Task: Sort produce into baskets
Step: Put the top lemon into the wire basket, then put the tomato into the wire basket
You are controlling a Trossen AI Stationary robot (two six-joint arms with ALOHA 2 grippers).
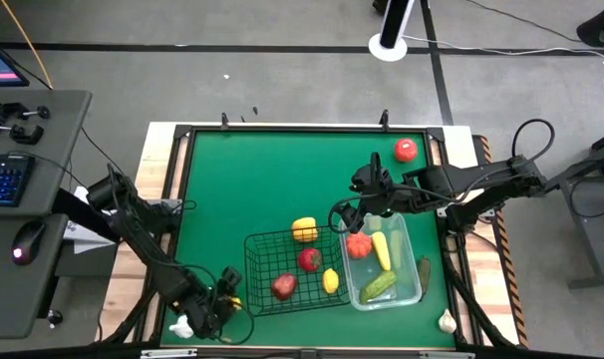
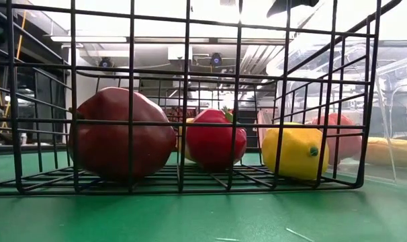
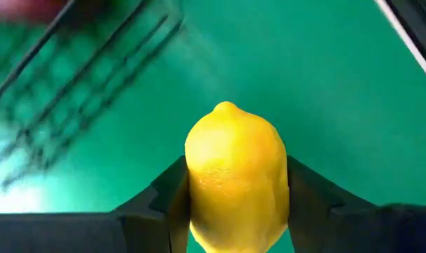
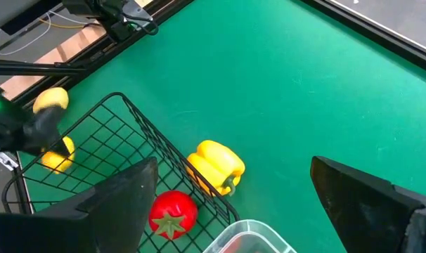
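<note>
1. At the near left corner of the table, the left gripper (image 1: 225, 299) is clamped on a lemon (image 3: 235, 176), one finger on each side. It sits just left of the black wire basket (image 1: 257, 261), likely because the lemon belongs there.
2. White garlic (image 1: 182, 326) lies beside that gripper at the near edge, and a second garlic (image 1: 448, 321) sits at the near right corner; both are unsorted.
3. The wire basket holds fruit: a dark red apple (image 2: 119, 133), a red tomato-like piece (image 2: 215, 138) and another lemon (image 2: 294, 150).
4. Touching its right side, the clear tub (image 1: 414, 282) holds vegetables: a cucumber (image 1: 378, 286), corn (image 1: 381, 249) and a red piece (image 1: 358, 245).
5. A yellow pepper (image 4: 216, 165) lies on the table just outside the basket's far side.
6. The right gripper (image 1: 354, 211) hovers over the tub's far left corner with fingers apart, holding nothing.
7. Far right, a red tomato (image 1: 406, 150) waits alone.
</note>
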